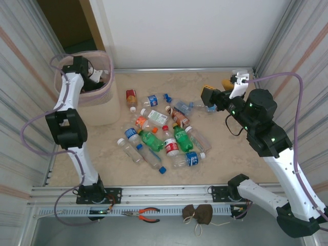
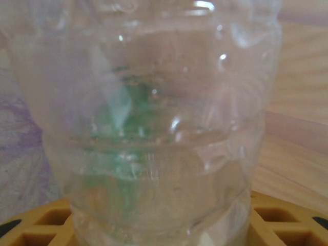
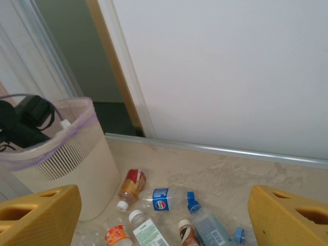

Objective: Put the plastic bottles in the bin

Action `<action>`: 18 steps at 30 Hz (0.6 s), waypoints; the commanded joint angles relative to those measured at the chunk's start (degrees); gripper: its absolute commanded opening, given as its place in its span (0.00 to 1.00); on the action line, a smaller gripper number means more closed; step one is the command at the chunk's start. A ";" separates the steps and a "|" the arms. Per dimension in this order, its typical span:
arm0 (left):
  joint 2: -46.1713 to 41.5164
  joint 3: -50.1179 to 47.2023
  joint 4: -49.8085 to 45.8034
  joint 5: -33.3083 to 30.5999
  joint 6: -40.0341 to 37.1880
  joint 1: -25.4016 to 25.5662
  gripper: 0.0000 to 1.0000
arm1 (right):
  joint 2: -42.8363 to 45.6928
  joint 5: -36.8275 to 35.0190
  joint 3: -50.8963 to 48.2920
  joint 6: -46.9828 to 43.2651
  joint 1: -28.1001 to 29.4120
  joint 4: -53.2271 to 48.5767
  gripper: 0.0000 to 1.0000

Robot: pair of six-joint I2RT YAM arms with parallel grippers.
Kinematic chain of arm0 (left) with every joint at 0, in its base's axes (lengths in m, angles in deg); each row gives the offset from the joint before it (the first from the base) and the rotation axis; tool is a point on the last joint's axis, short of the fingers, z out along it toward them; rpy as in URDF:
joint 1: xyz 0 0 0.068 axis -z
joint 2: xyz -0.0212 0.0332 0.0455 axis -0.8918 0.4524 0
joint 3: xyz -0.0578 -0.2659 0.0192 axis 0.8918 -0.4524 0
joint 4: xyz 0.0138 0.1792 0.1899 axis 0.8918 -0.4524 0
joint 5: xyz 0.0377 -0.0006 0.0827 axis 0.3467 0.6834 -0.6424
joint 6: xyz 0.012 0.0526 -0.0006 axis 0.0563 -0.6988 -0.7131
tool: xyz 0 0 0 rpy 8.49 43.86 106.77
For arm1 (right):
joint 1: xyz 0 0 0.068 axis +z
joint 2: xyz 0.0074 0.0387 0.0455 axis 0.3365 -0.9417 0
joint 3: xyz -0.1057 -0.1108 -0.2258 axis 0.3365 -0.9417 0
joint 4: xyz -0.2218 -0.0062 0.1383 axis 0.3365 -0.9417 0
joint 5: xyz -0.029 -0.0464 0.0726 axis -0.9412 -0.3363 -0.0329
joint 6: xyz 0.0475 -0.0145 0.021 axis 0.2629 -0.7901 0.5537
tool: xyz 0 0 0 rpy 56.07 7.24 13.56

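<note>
A clear bottle (image 2: 154,128) is gripped in the left claw (image 1: 97,79), held at the mouth of the bin (image 1: 110,110) at the far left. The right claw (image 3: 164,218) is spread wide (nothing held) above the far-right worktop (image 1: 225,154). The other plastic bottles (image 1: 164,133) are scattered mid-worktop.

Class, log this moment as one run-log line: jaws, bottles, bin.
left jaws: shut on clear bottle over bin | right jaws: open, empty | pile of bottles on table
</note>
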 commanded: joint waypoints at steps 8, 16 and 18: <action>2.60 0.15 -1.83 0.24 -1.77 -0.47 0.61 | -1.10 -3.07 -0.02 -0.32 -0.32 -2.76 0.83; 1.55 0.01 -1.12 0.33 -1.49 -0.49 0.70 | -4.03 -2.83 1.05 1.91 -1.17 -9.19 0.82; 1.26 0.12 -1.03 0.40 -1.49 -0.49 0.72 | -5.01 -1.53 1.15 2.19 -1.91 -11.02 0.82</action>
